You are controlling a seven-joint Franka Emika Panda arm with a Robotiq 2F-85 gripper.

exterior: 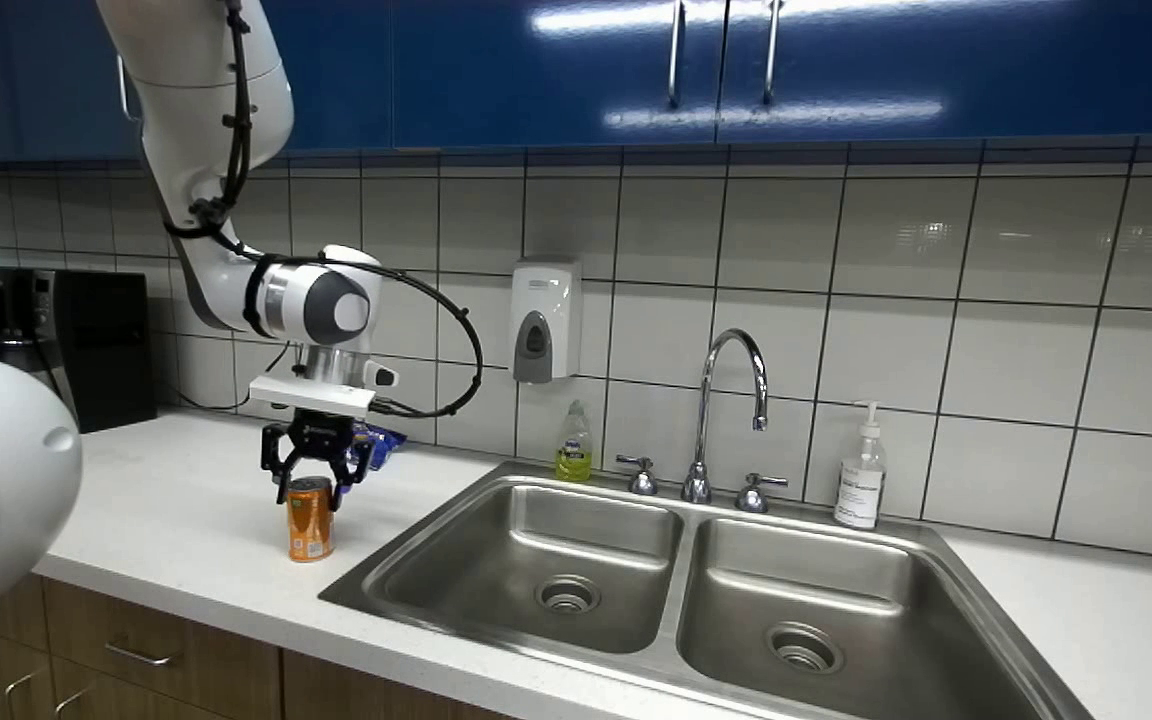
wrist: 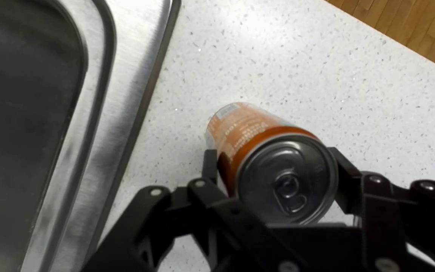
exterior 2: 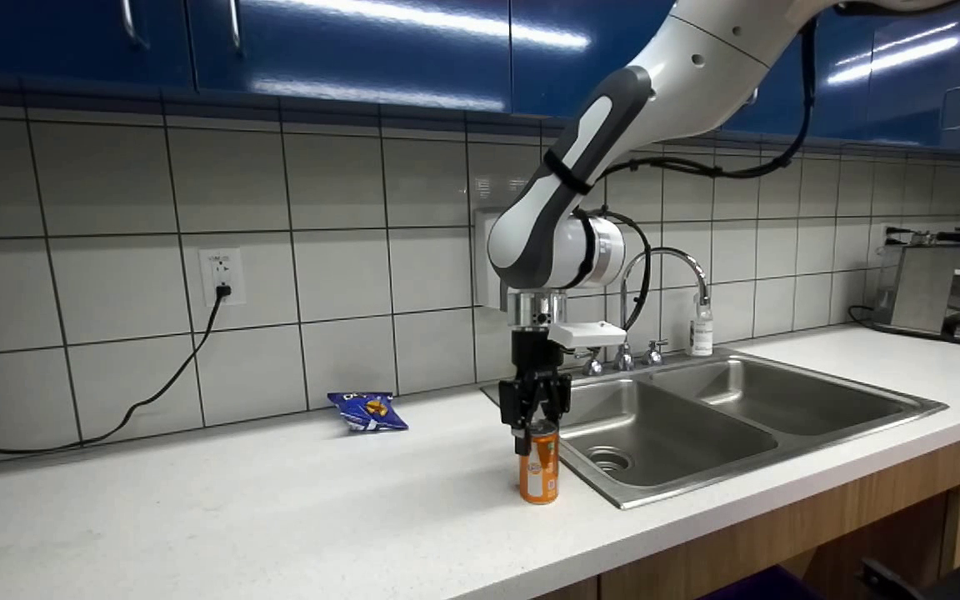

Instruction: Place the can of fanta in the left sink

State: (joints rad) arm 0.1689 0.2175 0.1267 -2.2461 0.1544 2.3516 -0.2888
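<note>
The can of fanta is orange with a metallic top. It stands upright on the white counter beside the sink's left edge; it also shows in an exterior view and in the wrist view. My gripper points straight down over the can, with a finger against each side of its upper part; it shows in the wrist view too. The can's base appears to rest on the counter. The left sink is a steel basin with a round drain, just right of the can; it also shows in an exterior view.
The right basin adjoins. The faucet, a yellow-green soap bottle and a pump bottle stand along the sink's back edge. A blue packet lies by the wall. A raised sink rim lies between can and basin.
</note>
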